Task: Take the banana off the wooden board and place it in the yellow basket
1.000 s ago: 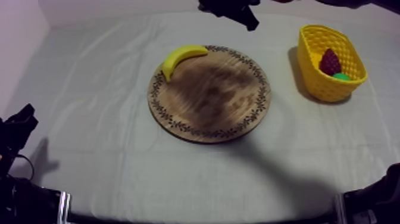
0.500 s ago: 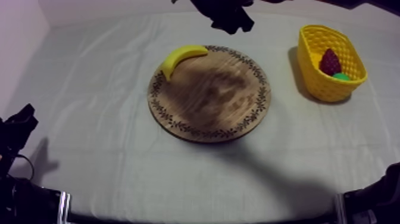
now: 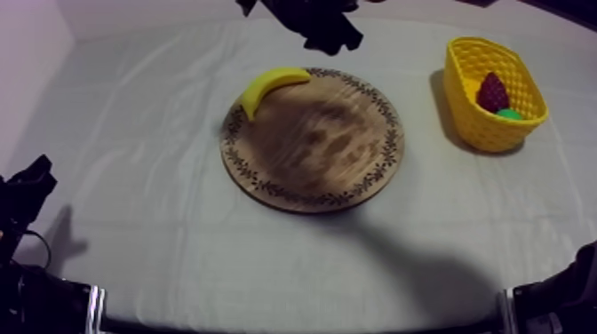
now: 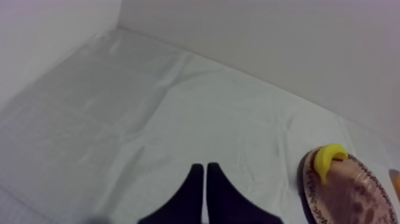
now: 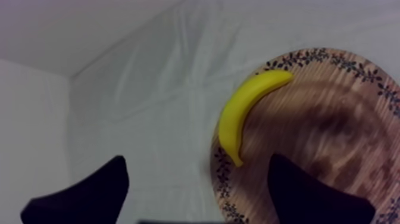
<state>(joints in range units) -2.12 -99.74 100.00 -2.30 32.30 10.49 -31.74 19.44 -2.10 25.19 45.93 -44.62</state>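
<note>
Banana is lying at the far left edge of the wooden board, its curve following the patterned rim and part of it overhanging onto the cloth. Nothing is touching it. The right end effector is hanging over the far side of the counter, just beyond the board. Its two black fingers are spread wide and gripping nothing. From its own camera, the banana is sitting ahead of the gap between them. The left end effector is resting low at the near left of the counter, fingers pressed together on nothing, well apart from the board. The yellow basket is standing at the right of the counter, well apart from the board. It is holding a small red fruit with something green beside it whose kind I cannot tell.

By my reckoning the task is only getting started, since the banana is not yet grasped. What is remaining is lowering onto it, closing across its body, lifting it, carrying it right to the basket and letting go inside.
</note>
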